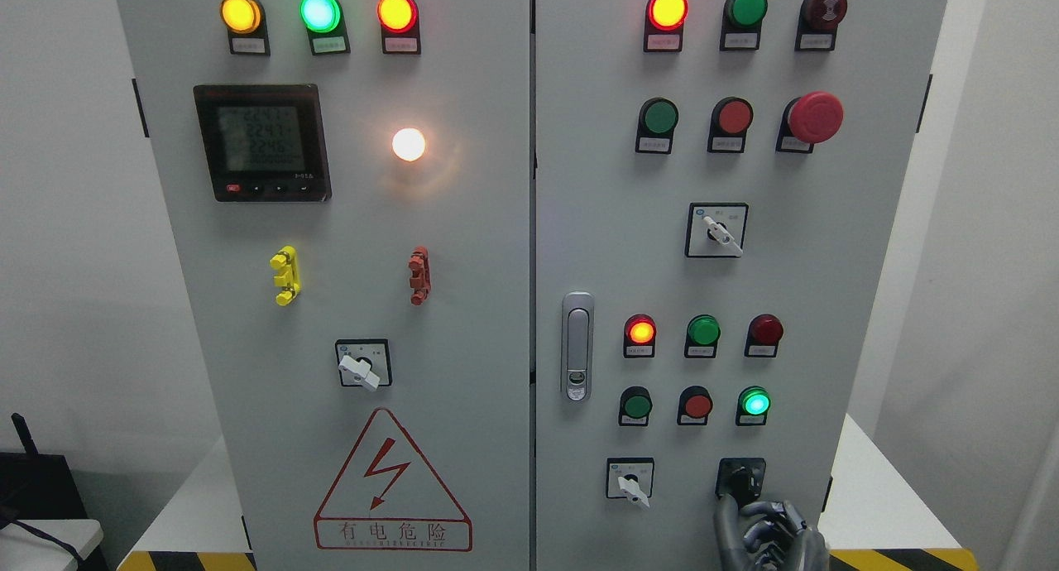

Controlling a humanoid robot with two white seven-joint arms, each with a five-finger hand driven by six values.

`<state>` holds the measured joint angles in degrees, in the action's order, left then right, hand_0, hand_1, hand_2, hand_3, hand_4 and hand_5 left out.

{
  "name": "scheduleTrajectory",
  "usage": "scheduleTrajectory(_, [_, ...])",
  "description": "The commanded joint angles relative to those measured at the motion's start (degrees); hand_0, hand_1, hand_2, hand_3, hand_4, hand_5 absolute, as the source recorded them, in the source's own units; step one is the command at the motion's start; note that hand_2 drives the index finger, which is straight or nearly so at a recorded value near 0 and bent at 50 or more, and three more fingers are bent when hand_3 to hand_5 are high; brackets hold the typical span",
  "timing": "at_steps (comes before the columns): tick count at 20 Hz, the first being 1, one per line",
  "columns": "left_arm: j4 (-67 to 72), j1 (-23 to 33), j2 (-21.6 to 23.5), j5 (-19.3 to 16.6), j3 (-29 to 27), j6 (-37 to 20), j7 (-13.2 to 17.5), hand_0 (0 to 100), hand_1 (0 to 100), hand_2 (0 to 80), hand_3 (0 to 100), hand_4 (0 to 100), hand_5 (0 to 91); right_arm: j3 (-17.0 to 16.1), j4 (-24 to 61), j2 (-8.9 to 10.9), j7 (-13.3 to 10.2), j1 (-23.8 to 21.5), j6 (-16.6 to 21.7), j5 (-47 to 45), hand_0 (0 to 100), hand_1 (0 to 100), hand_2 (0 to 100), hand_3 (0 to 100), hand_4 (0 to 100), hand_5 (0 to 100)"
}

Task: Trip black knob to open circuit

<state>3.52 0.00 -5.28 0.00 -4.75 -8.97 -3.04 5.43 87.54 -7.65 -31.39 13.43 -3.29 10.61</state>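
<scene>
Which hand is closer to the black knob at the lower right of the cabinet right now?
Right. The right hand reaches up from the bottom edge, its fingers at the black knob. The left hand is not in view.

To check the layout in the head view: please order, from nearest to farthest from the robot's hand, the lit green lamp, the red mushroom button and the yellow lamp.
From the right hand:
1. Lit green round lamp, just above it.
2. Red mushroom button, upper right.
3. Yellow round lamp, top left.
</scene>
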Motion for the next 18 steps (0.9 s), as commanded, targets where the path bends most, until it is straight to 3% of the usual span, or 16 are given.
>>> scheduleTrajectory(1, [0.0, -0.44, 0.01, -1.85, 0.0, 0.0, -0.03, 12, 39, 0.0, 0, 0, 0.0, -0.16, 0.0, 0.0, 0.36, -0.07, 0.04, 0.37, 35, 72, 58, 90, 91, 92])
scheduleTrajectory(18, [0.0, -0.44, 0.01, -1.85, 0.0, 0.0, -0.03, 12, 39, 0.0, 0, 0, 0.0, -0.95, 0.0, 0.0, 0.36, -0.07, 0.04, 0.72, 35, 72, 51, 89, 90, 92])
